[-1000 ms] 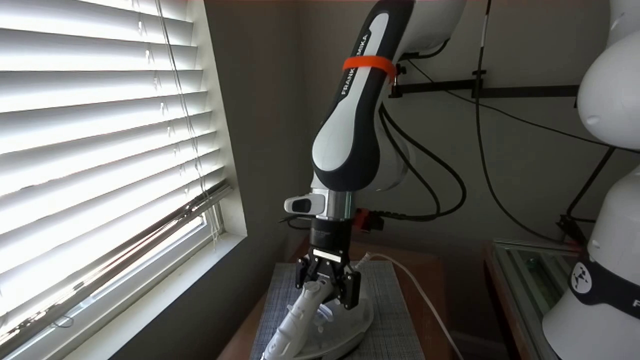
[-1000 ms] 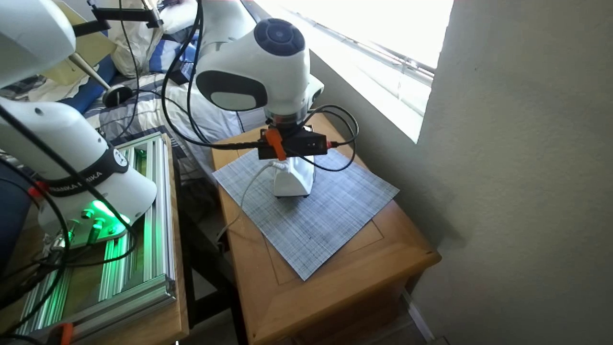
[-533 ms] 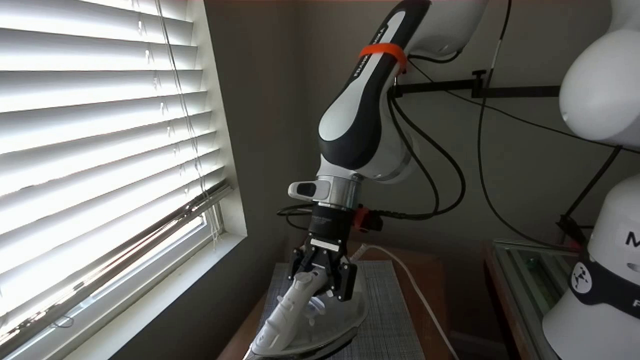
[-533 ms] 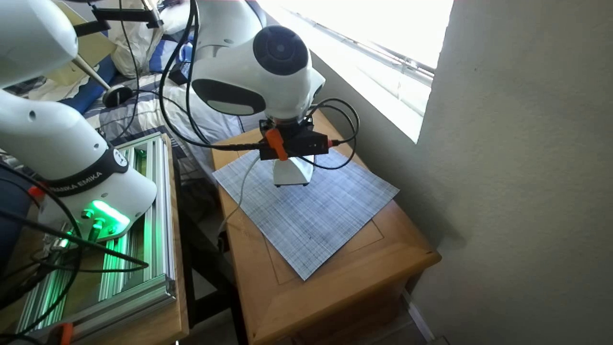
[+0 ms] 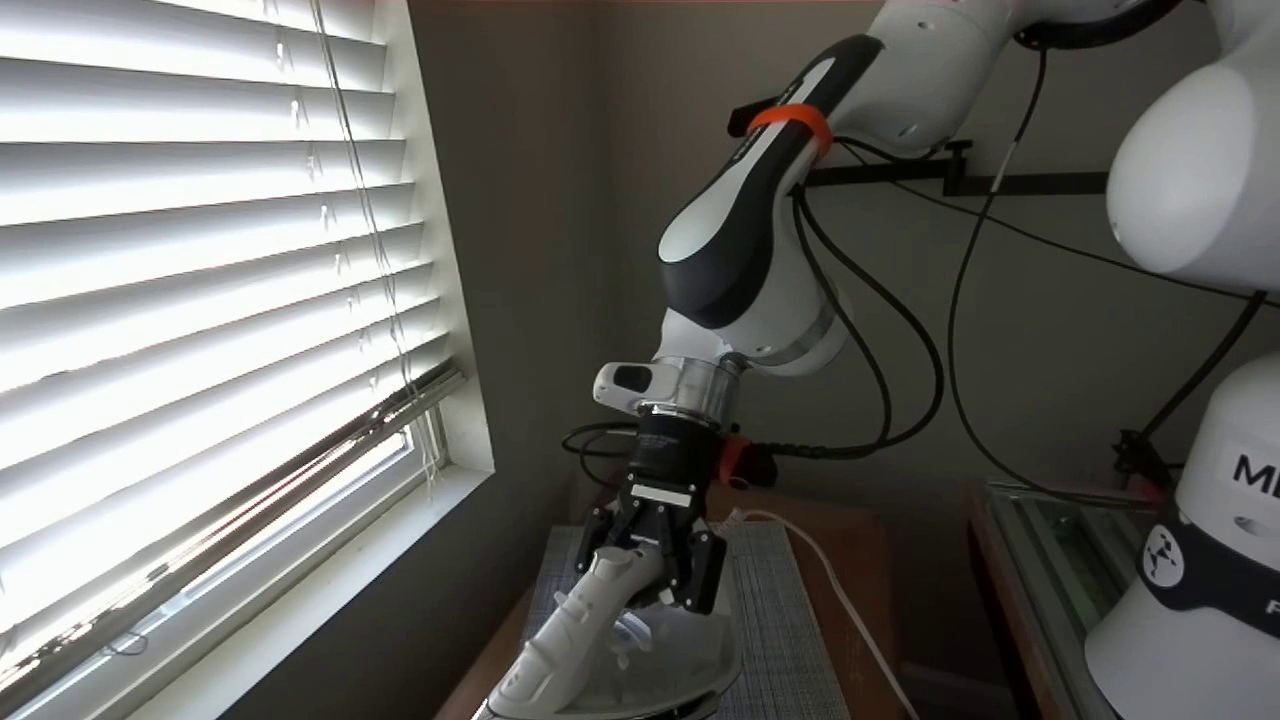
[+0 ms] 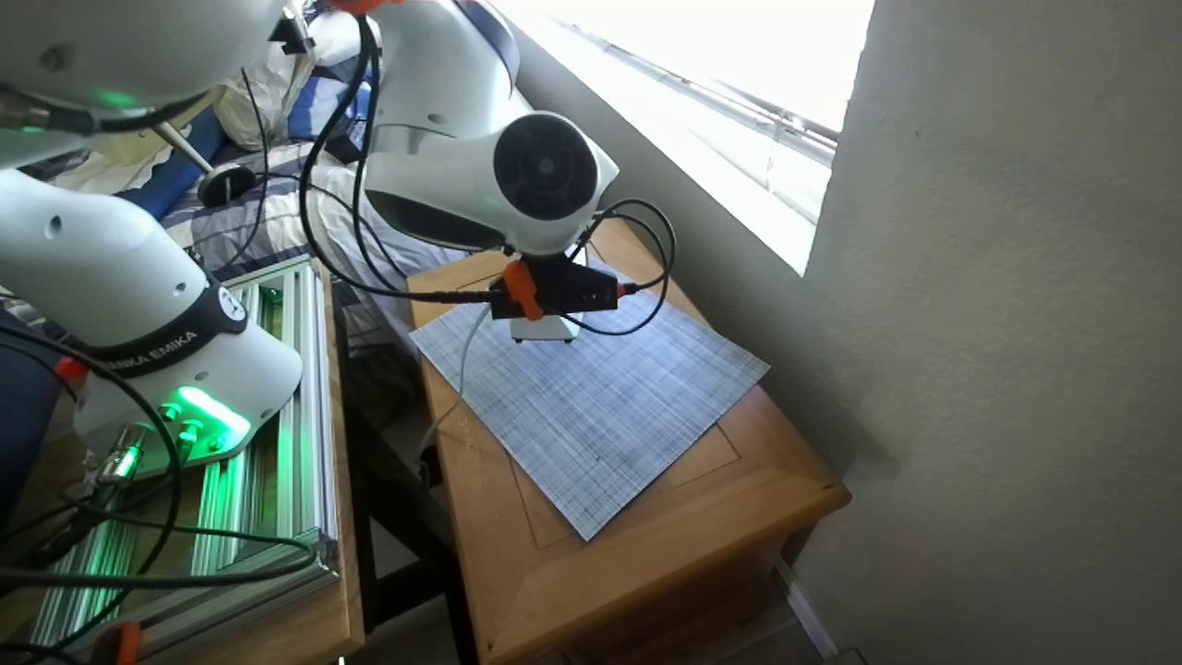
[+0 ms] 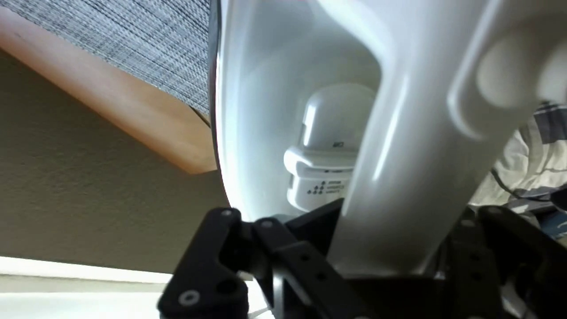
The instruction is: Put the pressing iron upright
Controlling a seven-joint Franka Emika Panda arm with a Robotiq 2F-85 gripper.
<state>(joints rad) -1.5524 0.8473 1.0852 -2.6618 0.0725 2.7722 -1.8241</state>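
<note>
The pressing iron is pale grey-white. In an exterior view its arched handle (image 5: 585, 625) slants down to the lower left, and its front is cut off by the frame edge. Its heel (image 6: 545, 329) with small feet shows below the arm's hand in an exterior view. My gripper (image 5: 650, 578) has its fingers on both sides of the handle and is shut on it; the handle also fills the wrist view (image 7: 412, 168) between the black fingers. The fingertips are mostly hidden. The iron looks tilted; I cannot tell whether it touches the mat.
A grey woven mat (image 6: 628, 416) lies on a wooden table (image 6: 591, 591). The iron's white cord (image 5: 840, 590) runs off the table's side. A window with blinds (image 5: 200, 300) and a wall (image 6: 997, 323) stand close by. Black cables (image 6: 314, 185) loop around the arm.
The arm leans over more and the wrist has tilted. The iron has moved with the gripper; its heel has shifted up and slightly left in an exterior view. The grip looks the same.
</note>
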